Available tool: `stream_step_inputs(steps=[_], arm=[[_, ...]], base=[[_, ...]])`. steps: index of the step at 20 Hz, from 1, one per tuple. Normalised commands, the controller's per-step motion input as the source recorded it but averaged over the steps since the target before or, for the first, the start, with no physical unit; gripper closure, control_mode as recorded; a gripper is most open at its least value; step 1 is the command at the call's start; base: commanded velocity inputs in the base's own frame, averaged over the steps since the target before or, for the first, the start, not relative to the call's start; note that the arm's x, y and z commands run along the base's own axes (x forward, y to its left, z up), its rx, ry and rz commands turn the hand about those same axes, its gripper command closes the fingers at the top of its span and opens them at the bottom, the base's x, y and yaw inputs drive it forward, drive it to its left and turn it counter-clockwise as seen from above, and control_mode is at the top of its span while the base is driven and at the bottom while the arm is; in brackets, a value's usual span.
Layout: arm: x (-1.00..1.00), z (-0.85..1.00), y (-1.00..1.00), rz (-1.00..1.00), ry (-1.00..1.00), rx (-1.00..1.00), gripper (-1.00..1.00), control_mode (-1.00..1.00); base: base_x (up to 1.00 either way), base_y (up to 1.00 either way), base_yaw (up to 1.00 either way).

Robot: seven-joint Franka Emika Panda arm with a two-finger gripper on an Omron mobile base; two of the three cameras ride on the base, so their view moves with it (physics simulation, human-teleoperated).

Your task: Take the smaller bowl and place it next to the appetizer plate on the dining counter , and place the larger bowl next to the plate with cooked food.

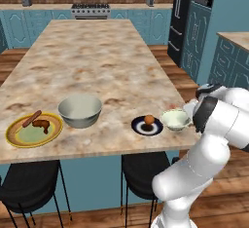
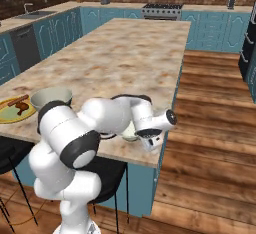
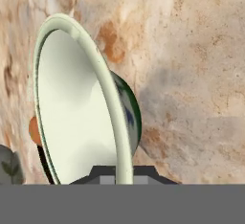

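Observation:
The smaller bowl, pale cream-green inside with a dark green foot, has its rim running between my fingertips, and my gripper is shut on that rim. It sits at or just above the dining counter, right beside the small dark appetizer plate that carries an orange piece; in the left base view the smaller bowl is at the plate's right, near the counter's corner. The larger bowl, deep and grey-beige, stands next to the yellow-rimmed plate with cooked food at the front left.
Black stools stand under the counter's front edge. The counter's right edge drops to a wooden floor. Teal cabinets and a stove line the back wall. Most of the counter top behind the dishes is bare.

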Motion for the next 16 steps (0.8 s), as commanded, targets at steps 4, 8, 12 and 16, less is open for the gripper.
stream_step_inputs(steps=[4, 8, 12, 16], arm=[[0.58, -0.55, -0.11, 0.0, -0.02, 0.0, -1.0, -1.0], [-0.49, 0.72, -0.39, 0.07, -0.06, 0.0, -1.0, -1.0], [-0.86, 1.0, -0.14, 0.13, -0.09, -0.03, -1.0, -1.0], [-1.0, 1.0, 0.13, 0.16, -0.18, -0.14, -1.0, -1.0]], base=[[0.0, 0.0, 0.0], [0.0, 0.0, 0.0], [0.0, 0.0, 0.0], [0.0, 0.0, 0.0]])
